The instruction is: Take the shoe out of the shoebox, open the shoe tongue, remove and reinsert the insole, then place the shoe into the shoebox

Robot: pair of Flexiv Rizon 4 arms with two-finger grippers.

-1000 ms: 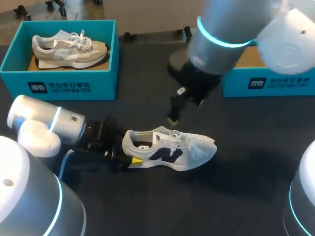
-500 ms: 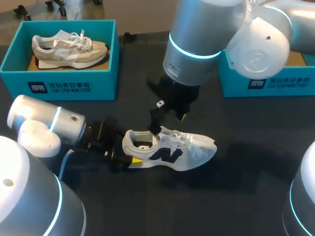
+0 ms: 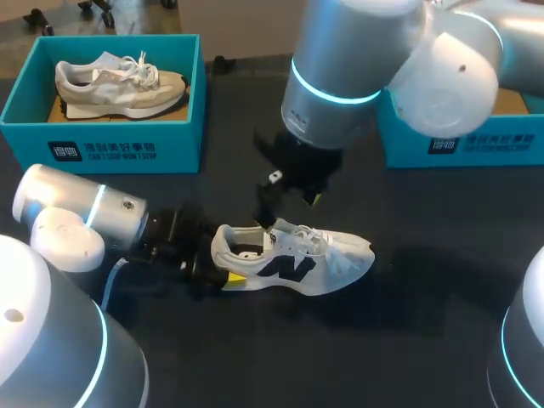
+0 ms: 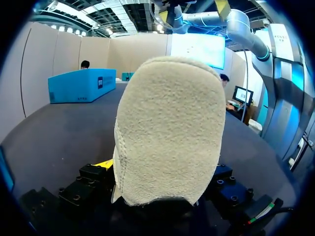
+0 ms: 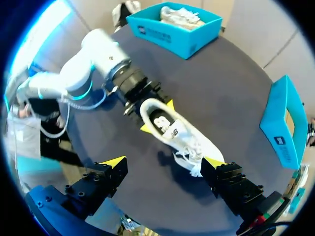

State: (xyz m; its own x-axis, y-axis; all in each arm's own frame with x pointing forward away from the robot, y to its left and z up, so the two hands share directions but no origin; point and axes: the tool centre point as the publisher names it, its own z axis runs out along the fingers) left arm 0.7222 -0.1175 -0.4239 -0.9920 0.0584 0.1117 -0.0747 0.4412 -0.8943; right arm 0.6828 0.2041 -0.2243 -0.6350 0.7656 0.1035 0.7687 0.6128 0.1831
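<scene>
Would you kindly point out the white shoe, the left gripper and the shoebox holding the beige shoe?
white shoe (image 3: 289, 269): head view, on its side panel.
left gripper (image 5: 157, 116): right wrist view, midway between its yellow tips, at the heel.
shoebox (image 3: 127, 151): head view, on its front wall.

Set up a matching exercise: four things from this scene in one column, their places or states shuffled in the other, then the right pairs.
Things
1. white shoe
2. beige shoe
3. left gripper
4. right gripper

Places or states
A. open, above the white shoe
B. inside a teal shoebox
C. shut on the white shoe's heel
D. on the dark table, outside any box

Pairs: 1-D, 2-B, 3-C, 4-A
</scene>
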